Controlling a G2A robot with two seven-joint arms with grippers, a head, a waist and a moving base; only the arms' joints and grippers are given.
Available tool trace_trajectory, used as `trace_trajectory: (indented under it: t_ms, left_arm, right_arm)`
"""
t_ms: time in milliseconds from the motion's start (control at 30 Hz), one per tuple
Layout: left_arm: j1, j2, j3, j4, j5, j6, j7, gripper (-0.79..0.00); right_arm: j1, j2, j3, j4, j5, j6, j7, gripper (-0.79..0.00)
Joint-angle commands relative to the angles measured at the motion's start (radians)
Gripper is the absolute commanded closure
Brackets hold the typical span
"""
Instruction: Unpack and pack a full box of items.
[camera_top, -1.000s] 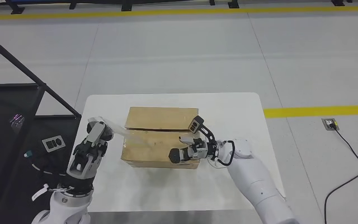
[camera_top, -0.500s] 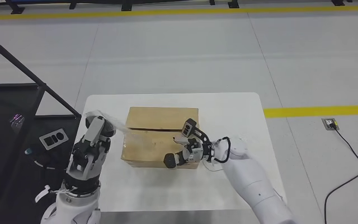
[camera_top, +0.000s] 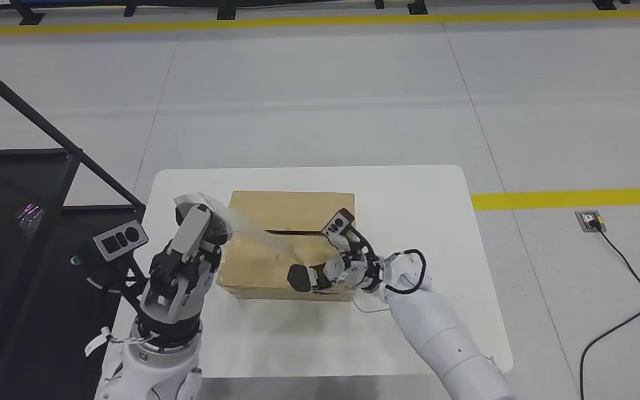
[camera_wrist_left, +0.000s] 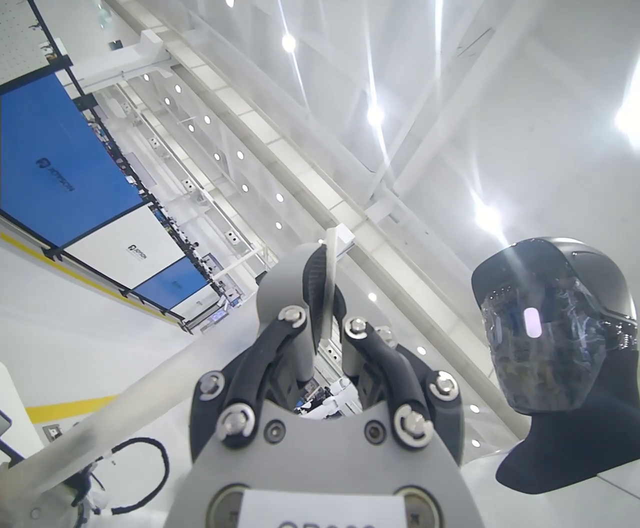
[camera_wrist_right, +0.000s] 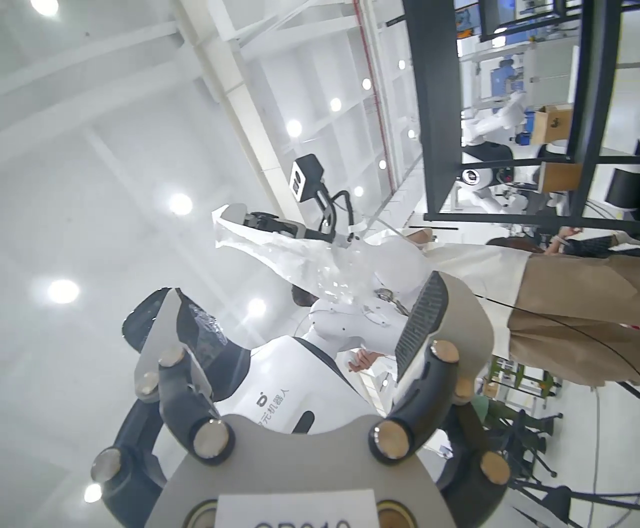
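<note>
Left pincer (camera_wrist_left: 325, 270) clamped on plastic film (camera_top: 255, 232), holding it up off the cardboard box (camera_top: 290, 208) mid-counter (camera_top: 420, 200), likely to strip the packing out; right pincer (camera_wrist_right: 300, 295) spread apart at the box's near edge, held up clear of it.

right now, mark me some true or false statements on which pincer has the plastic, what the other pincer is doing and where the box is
1. The left pincer is shut on the translucent white plastic sheet. True.
2. The right pincer grips that sheet too. False: it is open and empty, at the near side of the brown cardboard box.
3. The brown cardboard box stands on the white table. True.
4. The sheet lies crumpled on the floor. False: it is held in the left pincer and stretches over the box top.
</note>
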Motion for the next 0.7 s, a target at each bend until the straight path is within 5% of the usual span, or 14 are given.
trace_trajectory:
  t_ms: [0,200,367,667]
  left_arm:
    - [-0.002,-0.001,0.006,-0.002,0.003,-0.001,0.001,0.0]
    - [-0.005,-0.002,0.011,-0.006,0.008,-0.003,0.006,0.0]
    - [-0.005,-0.003,0.013,-0.006,0.01,-0.003,0.007,0.0]
    - [0.006,-0.004,0.002,-0.002,0.011,-0.018,0.007,0.0]
  right_arm:
    - [0.008,-0.002,-0.009,0.016,0.007,-0.016,0.0,-0.573]
    - [0.022,-0.007,-0.036,0.035,0.04,-0.022,0.0,-0.533]
    - [0.029,-0.008,-0.045,0.046,0.065,-0.035,0.0,-0.391]
    - [0.036,0.0,-0.033,0.065,0.096,-0.084,0.0,-0.246]
